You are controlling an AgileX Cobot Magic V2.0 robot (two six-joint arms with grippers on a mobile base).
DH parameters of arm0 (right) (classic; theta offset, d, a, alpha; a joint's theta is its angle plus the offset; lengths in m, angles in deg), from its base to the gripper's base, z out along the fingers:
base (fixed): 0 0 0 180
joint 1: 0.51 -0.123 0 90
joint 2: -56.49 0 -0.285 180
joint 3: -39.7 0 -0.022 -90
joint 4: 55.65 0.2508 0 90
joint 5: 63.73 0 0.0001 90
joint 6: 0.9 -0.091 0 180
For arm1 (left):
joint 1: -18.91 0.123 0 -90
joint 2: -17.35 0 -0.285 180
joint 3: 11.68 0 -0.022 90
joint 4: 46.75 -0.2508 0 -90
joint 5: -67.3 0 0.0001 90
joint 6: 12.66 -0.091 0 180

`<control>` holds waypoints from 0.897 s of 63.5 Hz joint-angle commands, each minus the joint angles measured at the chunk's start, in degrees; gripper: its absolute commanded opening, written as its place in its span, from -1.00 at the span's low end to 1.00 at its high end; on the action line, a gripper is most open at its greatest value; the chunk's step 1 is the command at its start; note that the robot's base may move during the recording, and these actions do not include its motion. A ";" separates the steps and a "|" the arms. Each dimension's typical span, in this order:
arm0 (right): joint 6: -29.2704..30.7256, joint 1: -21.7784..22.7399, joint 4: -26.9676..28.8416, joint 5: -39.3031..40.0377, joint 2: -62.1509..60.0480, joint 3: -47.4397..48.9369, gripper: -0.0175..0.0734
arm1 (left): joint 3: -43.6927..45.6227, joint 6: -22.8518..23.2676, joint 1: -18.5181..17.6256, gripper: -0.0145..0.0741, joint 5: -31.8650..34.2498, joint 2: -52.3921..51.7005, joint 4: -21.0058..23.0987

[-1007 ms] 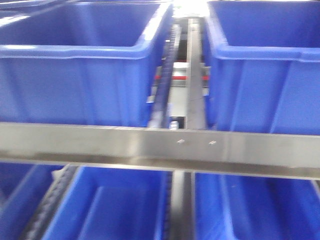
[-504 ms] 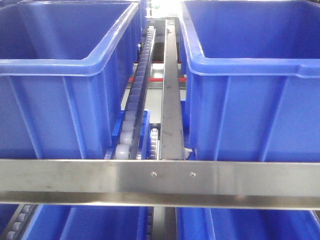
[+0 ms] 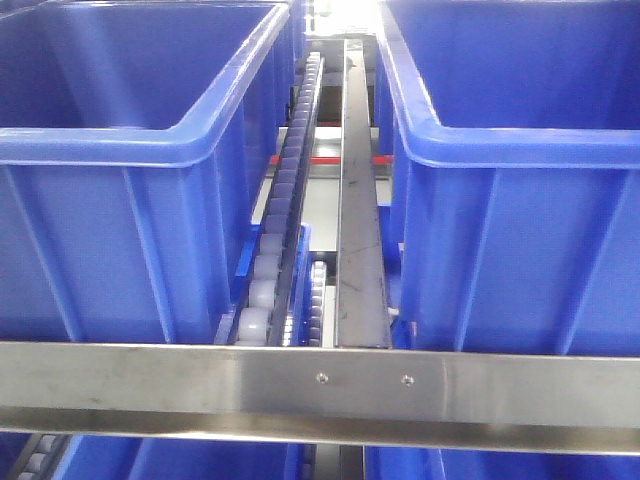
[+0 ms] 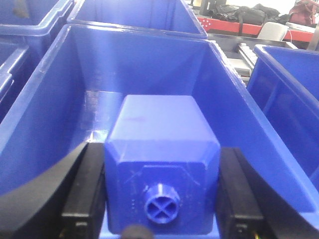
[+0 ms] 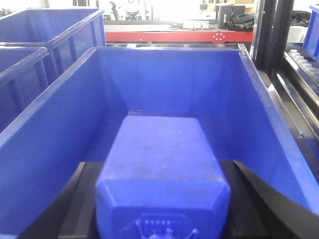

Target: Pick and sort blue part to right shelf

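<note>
My left gripper point(image 4: 162, 191) is shut on a blue part point(image 4: 159, 149), a blocky piece with a round cross-marked stub on its near face. Black fingers point(image 4: 87, 189) press on both of its sides as it hangs over a deep blue bin point(image 4: 144, 64). The right gripper point(image 5: 162, 199) is shut on a second blue part point(image 5: 162, 159), also above a blue bin point(image 5: 164, 74). In the front view the right shelf shows a brushed-steel rail point(image 3: 150, 385), a roller track point(image 3: 285, 200) and two blue bins point(image 3: 100, 240) point(image 3: 520, 240). Neither gripper appears there.
A flat steel strip point(image 3: 358, 220) runs between the two upper bins, and lower-tier bins point(image 3: 180, 460) show under the rail. More blue bins point(image 4: 289, 89) point(image 5: 30, 59) flank the ones below the wrists. Dark uprights point(image 5: 271, 30) and a red bench point(image 5: 169, 34) stand behind.
In the front view the steel rail has dropped lower in the frame and the bins have shifted slightly right. The blur of a second ago is gone.
</note>
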 commanded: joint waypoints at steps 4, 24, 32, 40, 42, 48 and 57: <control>0.31 0.48 -0.38 5.54 0.43 1.75 0.32 | 1.80 -0.26 0.02 0.20 5.15 0.35 0.45; 0.31 0.48 -0.38 5.54 0.43 1.75 0.32 | 1.80 -0.26 0.02 0.20 5.15 0.35 0.45; 0.31 0.48 -0.38 5.54 0.43 1.75 0.32 | 1.80 -0.26 0.02 0.20 5.15 0.35 0.45; 0.31 0.48 -0.38 5.54 0.43 1.75 0.32 | 1.80 -0.26 0.02 0.20 5.15 0.35 0.45; 0.31 0.48 -0.38 5.63 0.43 1.75 0.32 | 1.80 -0.26 0.02 0.20 5.15 0.35 0.45; 0.31 0.48 -0.38 5.55 0.43 1.75 0.32 | 1.80 -0.26 0.02 0.20 5.15 0.35 0.67; 0.31 0.48 -0.38 5.70 0.43 1.75 0.32 | 1.80 -0.26 0.02 0.20 5.15 0.35 3.83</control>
